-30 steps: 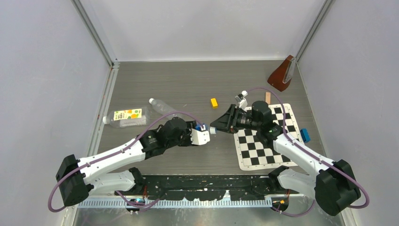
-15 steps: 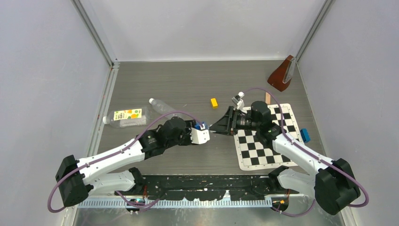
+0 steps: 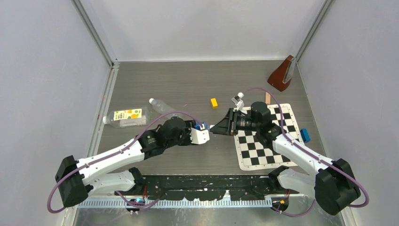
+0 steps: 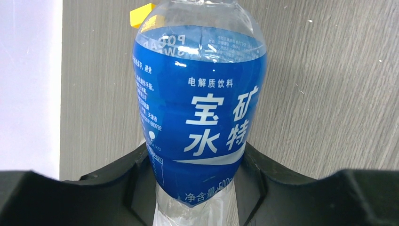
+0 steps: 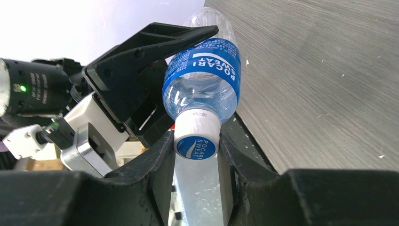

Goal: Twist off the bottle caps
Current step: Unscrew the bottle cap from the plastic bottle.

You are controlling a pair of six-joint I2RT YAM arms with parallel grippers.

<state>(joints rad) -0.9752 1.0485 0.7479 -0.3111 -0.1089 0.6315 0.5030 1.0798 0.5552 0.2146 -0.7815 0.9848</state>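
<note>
My left gripper [image 4: 197, 165] is shut on the body of the small blue-labelled bottle [image 4: 200, 113] and holds it sideways above the table. Its neck points at my right gripper [image 5: 196, 143], whose fingers are shut on its white, blue-topped cap [image 5: 196, 136]. From above, both grippers meet at the table's middle, with the bottle [image 3: 203, 126] between them. The wider bottle with the white-yellow-orange label [image 3: 126, 116] lies at the left, its white cap [image 3: 105, 120] on. The slim unlabelled bottle [image 3: 162, 107] lies beside it, its cap [image 3: 151, 100] on.
A yellow block [image 3: 214, 102] lies just behind the grippers. A checkered mat [image 3: 268, 143] is under the right arm, with a blue block [image 3: 305, 135] at its right edge. A brown wedge-shaped object [image 3: 281, 74] stands at the back right.
My right wrist has turned only slightly. The left arm and the bottle have stayed in place.
</note>
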